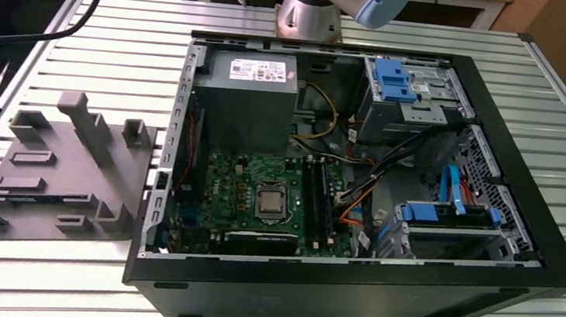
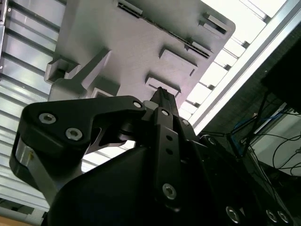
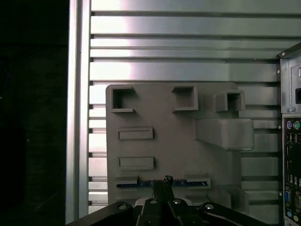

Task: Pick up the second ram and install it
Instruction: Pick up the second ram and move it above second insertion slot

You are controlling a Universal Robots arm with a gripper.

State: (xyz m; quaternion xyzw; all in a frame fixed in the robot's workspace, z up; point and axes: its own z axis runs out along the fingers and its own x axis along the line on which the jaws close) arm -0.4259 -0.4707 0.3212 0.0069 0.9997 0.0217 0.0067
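The second ram (image 3: pixel 141 184) is a thin dark strip with a blue sheen, standing on edge in a slot of the grey fixture plate (image 3: pixel 160 141). In the first wrist view my gripper (image 3: pixel 164 181) hangs over the middle of that strip, fingers pressed together and holding nothing. The second wrist view has the gripper (image 2: pixel 160 92) well above the plate (image 2: pixel 117 52), with the ram (image 2: pixel 197 48) as a dark line along the plate's far side. The exterior view shows the plate (image 1: pixel 63 176) lying on the slatted table at its left, beside the open computer case (image 1: pixel 354 290).
Inside the case are the green motherboard (image 1: pixel 258 203) with its long black memory slots (image 1: pixel 318 201), a grey power supply (image 1: pixel 246 93), blue drive brackets (image 1: pixel 395 80) and orange cables (image 1: pixel 356 204). The arm's base (image 1: pixel 308 13) stands behind the case. Cables hang off the table's edge (image 2: pixel 263 127).
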